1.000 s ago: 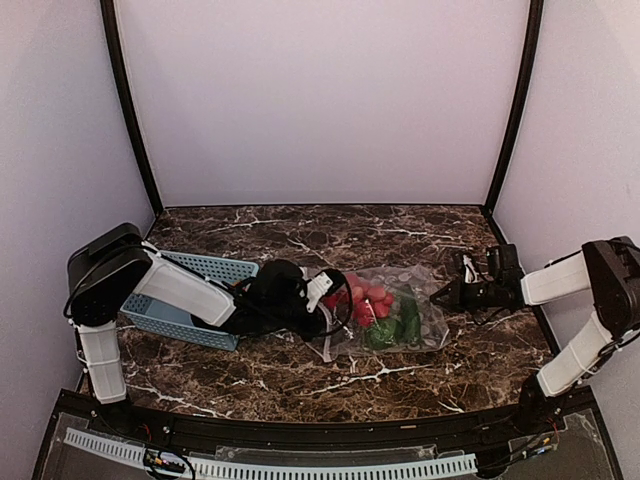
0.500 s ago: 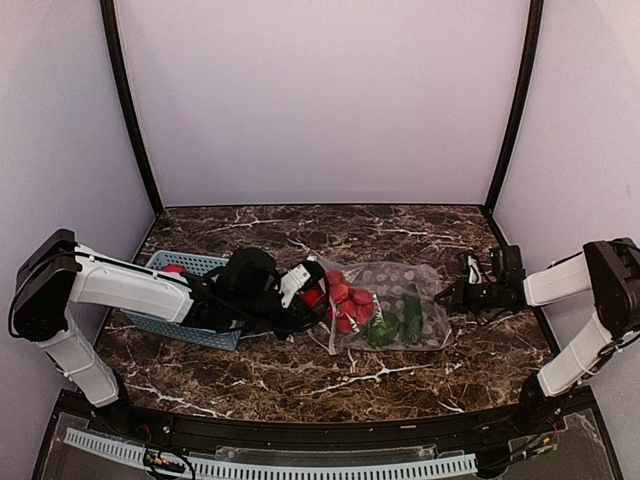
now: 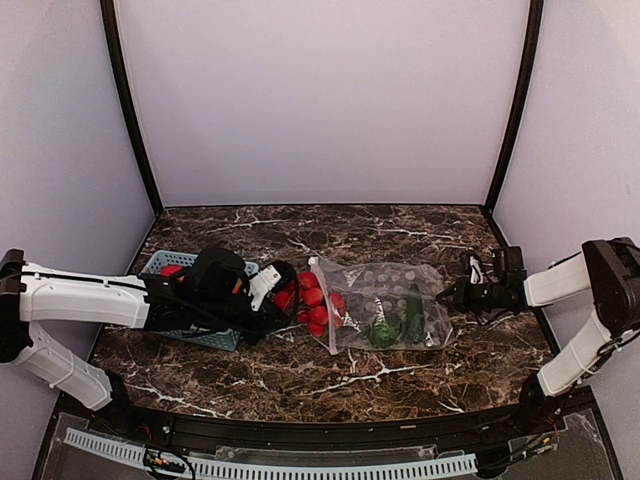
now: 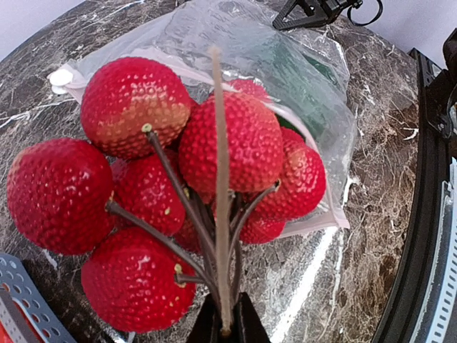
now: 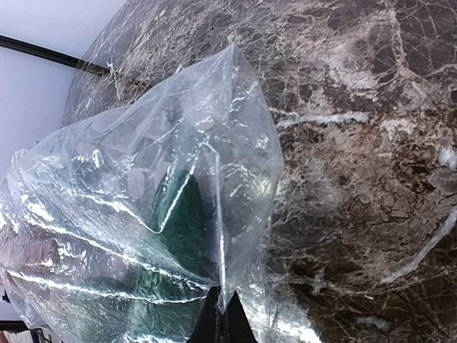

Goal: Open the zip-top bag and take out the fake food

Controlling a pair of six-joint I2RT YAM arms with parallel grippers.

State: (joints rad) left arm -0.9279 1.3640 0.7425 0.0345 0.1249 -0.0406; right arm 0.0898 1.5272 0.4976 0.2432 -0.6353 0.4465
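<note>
My left gripper [image 3: 281, 291] [image 4: 227, 330] is shut on the thin stem of a cluster of red balls [image 3: 308, 298] [image 4: 178, 193], fake food that looks like strawberries. The cluster sits at the open mouth of the clear zip-top bag [image 3: 392, 292] [image 4: 235, 36], mostly outside it. The bag lies on the marble table [image 3: 300, 375]. A green vegetable [image 3: 400, 325] [image 5: 178, 229] is still inside. My right gripper [image 3: 443, 296] [image 5: 225, 314] is shut on the bag's far right edge, pinching a fold of the plastic [image 5: 214, 186].
A light-blue perforated basket [image 3: 165, 262] [image 4: 18, 293] stands at the left, mostly hidden under my left arm, with a red piece [image 3: 172, 269] in it. Purple walls and black posts close in the table on three sides.
My left arm has drawn back to the left, pulling the red cluster out through the bag's mouth. The right gripper has held the bag's edge in place.
</note>
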